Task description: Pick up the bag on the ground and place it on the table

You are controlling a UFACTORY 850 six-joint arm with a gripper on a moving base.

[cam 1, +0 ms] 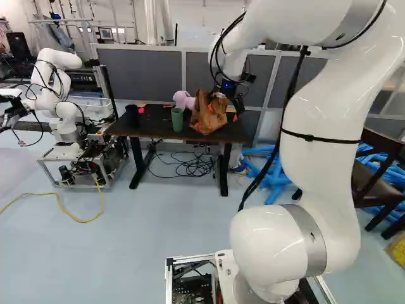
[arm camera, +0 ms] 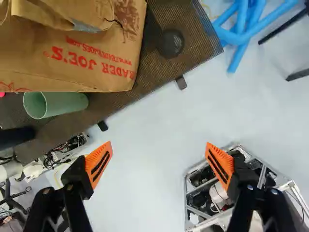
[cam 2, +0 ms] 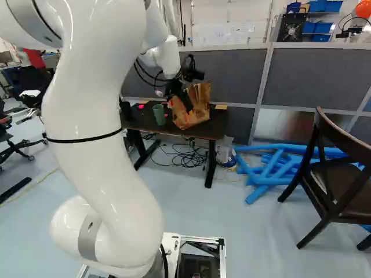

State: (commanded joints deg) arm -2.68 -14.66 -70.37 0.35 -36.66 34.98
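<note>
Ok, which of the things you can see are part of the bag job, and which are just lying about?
Part of the job:
- paper bag, already on the table
- that table
- gripper, open and clear of the bag

Just lying about:
- green cup
- pink toy
- blue tubes
- wooden chair

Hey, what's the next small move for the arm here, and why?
I'd probably ease the gripper back from the table, keeping clear of the green cup. The bag appears to rest on the table beside that cup, and the gripper's fingers stand open with nothing held between them, so there seems to be no further placing to do.
</note>
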